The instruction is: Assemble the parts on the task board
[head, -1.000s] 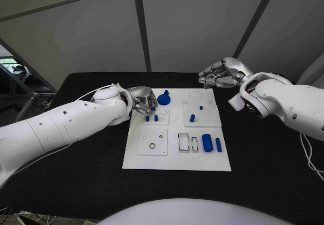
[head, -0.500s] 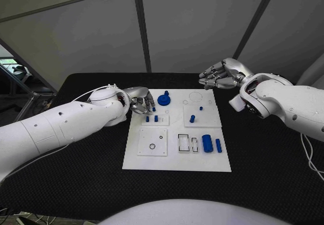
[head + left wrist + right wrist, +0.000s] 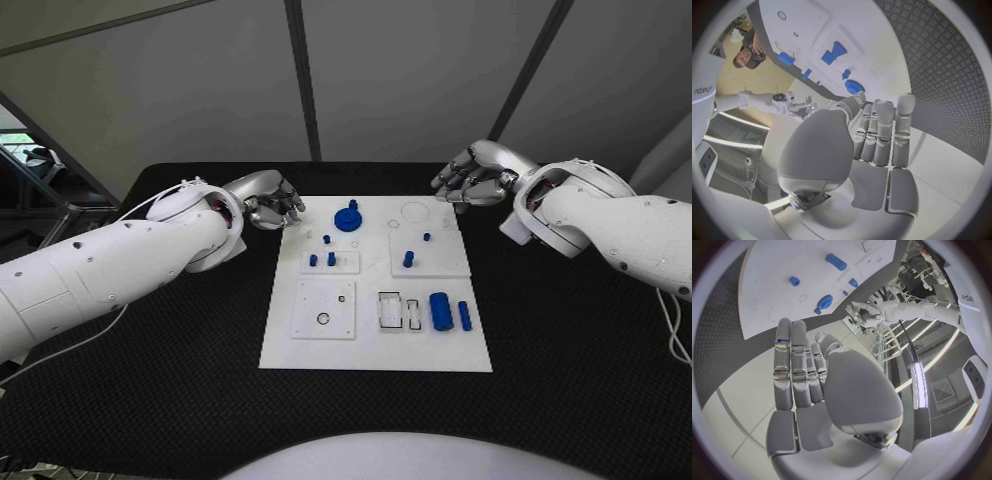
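Note:
The white task board (image 3: 375,345) lies in the middle of the black table. On it, a blue gear-like knob (image 3: 348,218) stands near the far edge. Small blue pegs (image 3: 320,259) stand in the left plate and further pegs (image 3: 408,258) in the right plate. A thick blue cylinder (image 3: 441,311) and a thin one (image 3: 464,315) lie at the near right. My left hand (image 3: 267,205) hovers just off the board's far left corner, holding nothing. My right hand (image 3: 469,180) hovers beyond the far right corner, also holding nothing. The wrist views show the left hand (image 3: 873,145) and the right hand (image 3: 804,375) with fingers extended, and the knob (image 3: 854,86) (image 3: 824,302).
A square plate with small holes (image 3: 325,308) and a rectangular slot block (image 3: 392,308) sit on the board's near half. Black table (image 3: 159,370) surrounds the board on all sides. A grey panel wall stands behind the table's far edge.
My left hand has drawn back from over the board's far left pegs to a spot off the board's edge. The right hand has moved down a little, closer to the board.

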You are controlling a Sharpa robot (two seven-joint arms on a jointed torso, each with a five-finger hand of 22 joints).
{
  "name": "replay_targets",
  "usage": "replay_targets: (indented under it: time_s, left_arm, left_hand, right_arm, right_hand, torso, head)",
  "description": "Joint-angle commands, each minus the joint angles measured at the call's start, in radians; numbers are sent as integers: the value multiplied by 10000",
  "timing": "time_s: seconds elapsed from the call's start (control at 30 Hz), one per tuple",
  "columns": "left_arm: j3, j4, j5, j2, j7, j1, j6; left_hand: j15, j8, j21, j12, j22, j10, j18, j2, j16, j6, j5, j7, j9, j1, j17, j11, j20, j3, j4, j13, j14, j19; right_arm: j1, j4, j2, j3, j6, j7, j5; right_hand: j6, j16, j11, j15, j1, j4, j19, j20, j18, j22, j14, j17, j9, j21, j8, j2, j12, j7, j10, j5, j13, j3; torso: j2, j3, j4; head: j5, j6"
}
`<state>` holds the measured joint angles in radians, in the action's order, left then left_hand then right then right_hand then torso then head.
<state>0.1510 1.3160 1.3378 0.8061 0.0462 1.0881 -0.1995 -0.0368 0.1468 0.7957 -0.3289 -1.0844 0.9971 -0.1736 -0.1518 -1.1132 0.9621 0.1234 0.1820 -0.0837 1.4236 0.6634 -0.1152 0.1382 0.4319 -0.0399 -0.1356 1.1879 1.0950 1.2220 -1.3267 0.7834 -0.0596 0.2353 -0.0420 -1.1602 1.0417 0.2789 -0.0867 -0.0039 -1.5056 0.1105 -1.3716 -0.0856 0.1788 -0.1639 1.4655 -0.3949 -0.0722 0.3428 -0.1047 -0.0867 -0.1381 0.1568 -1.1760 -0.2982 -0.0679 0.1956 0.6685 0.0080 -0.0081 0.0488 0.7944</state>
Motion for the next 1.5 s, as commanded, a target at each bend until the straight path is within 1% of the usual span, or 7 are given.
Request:
replay_targets:
  time_s: [0.03,0.13,0.17,0.27,0.47,0.8,1.5]
  left_arm:
    - [23,130,-3160,231,-1204,17,-1321]
    - [28,284,-5305,483,-1816,18,-1492]
    - [28,346,-6081,563,-2025,18,-1482]
    - [27,578,-8357,790,-2662,17,-1312]
    - [23,1077,-10573,1088,-3529,-20,-839]
    - [20,1450,-11301,1200,-3962,-99,-483]
    - [19,1501,-11363,1198,-3969,-117,-347]
  left_hand:
    - [11,106,-688,-24,411,91,-94,74,634,148,-5,-19,12,-103,-873,-11,4,49,-13,-13,-433,-396]
    - [38,160,-951,-196,563,247,-106,141,981,222,4,-42,27,-132,-1152,39,-15,42,-25,-71,-597,-516]
    - [52,200,-1021,-268,608,297,-107,162,1065,281,15,-63,19,-145,-1208,62,-25,26,-26,-99,-614,-528]
    - [79,262,-1148,-401,693,339,-107,230,1201,352,42,-82,7,-140,-1307,99,-50,1,-4,-151,-612,-523]
    - [68,293,-1399,-580,850,297,-99,286,1455,324,52,-79,18,-186,-1468,104,-57,-107,14,-223,-733,-582]
    - [59,307,-1531,-675,935,247,-96,298,1549,292,51,-79,26,-241,-1534,101,-55,-210,10,-261,-775,-592]
    - [49,311,-1644,-738,1009,180,-94,316,1630,251,54,-61,36,-252,-1589,88,-49,-283,24,-284,-811,-597]
  right_arm:
    - [-65,-150,32,-4,-243,662,-2579]
    - [-196,-306,46,-2,-241,972,-3676]
    - [-254,-357,45,-1,-245,1075,-4001]
    - [-458,-515,52,1,-300,1358,-4815]
    - [-700,-691,28,3,-284,1616,-5575]
    - [-791,-836,-108,17,-368,1710,-5839]
    - [-919,-462,-523,94,-965,1803,-5908]
  right_hand:
    - [170,1004,65,-148,65,-7,-323,131,-22,-371,416,-647,7,601,-33,-64,93,-91,-215,170,9,281]
    - [250,2778,130,-168,172,-1,-503,217,-50,-823,461,-1822,10,1281,41,-163,244,-142,-336,192,4,653]
    - [255,4131,140,-198,258,-36,-386,239,-94,-1217,152,-2845,15,1813,133,-404,364,-139,-430,231,-17,949]
    - [276,5590,95,-121,476,28,-302,225,-249,-2622,256,-4030,8,3165,215,-519,579,-127,-299,315,-3,1279]
    - [221,7044,30,-41,690,10,-235,153,-443,-4564,324,-5204,0,5007,337,-684,691,-95,-99,373,-17,1667]
    - [35,8082,-43,23,862,-75,-139,28,-539,-5882,383,-6048,10,6260,378,-873,693,16,99,413,-23,1862]
    - [86,8935,-34,25,880,-280,-23,-92,-570,-7004,401,-6736,-21,7314,335,-812,640,26,55,378,-47,2158]
  torso:
    - [-4,-4,-4]
    - [5,-9,0]
    - [9,-4,-10]
    - [7,7,-8]
    - [17,9,-10]
    - [21,10,-4]
    - [16,7,-7]
  head:
    - [-193,-75]
    - [-400,-150]
    - [-442,-174]
    - [-538,-222]
    - [-591,-258]
    - [-544,-237]
    - [-476,-133]
